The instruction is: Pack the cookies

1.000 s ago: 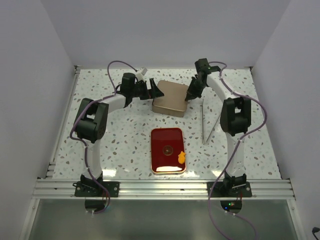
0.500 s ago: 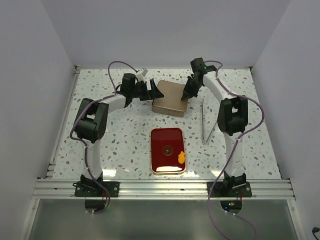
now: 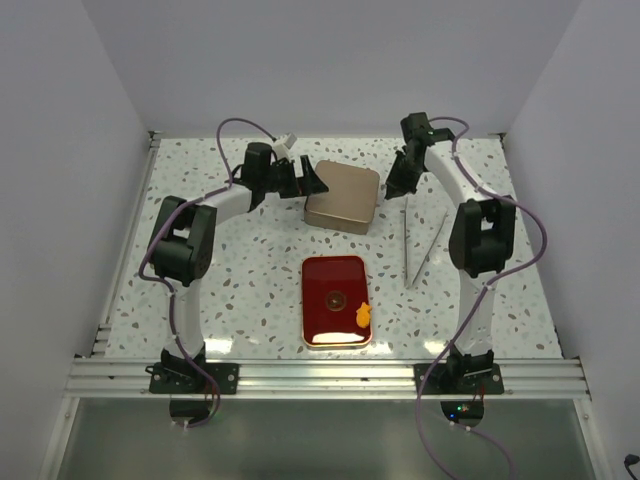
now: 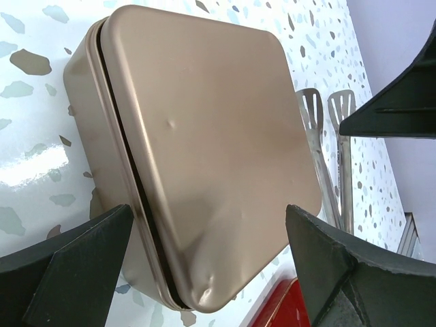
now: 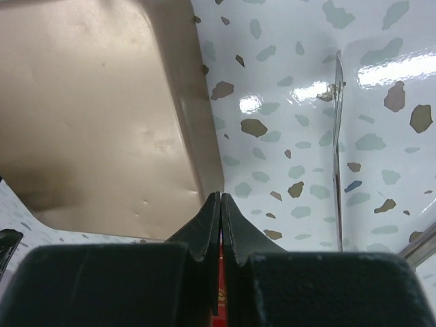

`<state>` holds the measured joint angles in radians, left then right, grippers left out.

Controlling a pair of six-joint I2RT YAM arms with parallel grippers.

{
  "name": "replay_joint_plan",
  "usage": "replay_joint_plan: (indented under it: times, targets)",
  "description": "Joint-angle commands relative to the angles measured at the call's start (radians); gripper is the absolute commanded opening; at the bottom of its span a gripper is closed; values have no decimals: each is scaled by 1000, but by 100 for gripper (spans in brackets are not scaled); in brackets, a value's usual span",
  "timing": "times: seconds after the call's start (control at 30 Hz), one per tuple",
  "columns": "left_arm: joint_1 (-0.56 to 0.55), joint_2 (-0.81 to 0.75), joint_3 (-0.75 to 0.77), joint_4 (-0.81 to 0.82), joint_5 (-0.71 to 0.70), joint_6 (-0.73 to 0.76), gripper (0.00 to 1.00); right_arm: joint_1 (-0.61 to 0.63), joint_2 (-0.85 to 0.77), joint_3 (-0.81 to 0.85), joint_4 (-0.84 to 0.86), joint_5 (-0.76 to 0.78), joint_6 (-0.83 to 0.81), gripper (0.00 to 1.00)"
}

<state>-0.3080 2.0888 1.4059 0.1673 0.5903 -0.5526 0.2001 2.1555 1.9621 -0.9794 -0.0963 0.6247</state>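
Two cookies lie on the red tray [image 3: 320, 325]: an irregular orange one [image 3: 363, 315] near its front right corner and a small dark disc [image 3: 336, 298] at its middle. Behind the tray stands a gold tin [image 3: 343, 196] with its lid on. My left gripper [image 3: 311, 180] is open at the tin's left side, and in the left wrist view its jaws [image 4: 208, 211] stand wide with the tin [image 4: 204, 136] between them, untouched. My right gripper [image 3: 397, 184] is shut and empty just right of the tin; its closed tips [image 5: 220, 196] sit beside the tin's edge [image 5: 95, 116].
Metal tongs [image 3: 420, 245] lie on the speckled table to the right of the tin and tray, also in the left wrist view as tongs [image 4: 327, 157] and in the right wrist view as tongs [image 5: 337, 157]. White walls close in the table's sides and back.
My right gripper first leaned in over the tin's right edge, then drew back to the right, clear of the tin. The left arm, tin and tray have not moved.
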Motion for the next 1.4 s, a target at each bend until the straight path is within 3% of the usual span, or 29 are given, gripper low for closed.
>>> replay_joint_plan:
  times: [0.0, 0.43, 0.73, 1.03, 1.37]
  targets:
    - [0, -18, 47, -6, 22, 31, 100, 4, 6, 11, -18, 37, -19, 0]
    - [0, -16, 41, -22, 14, 36, 100, 44, 104, 29, 21, -16, 33, 0]
    - [-9, -3, 36, -31, 32, 39, 100, 99, 191, 214, -27, -42, 69, 0]
    - [-29, 4, 1, -64, 29, 69, 100, 119, 198, 204, -15, -68, 93, 0]
    - [-42, -7, -97, -89, 23, 98, 92, 163, 234, 244, 18, -140, 159, 0]
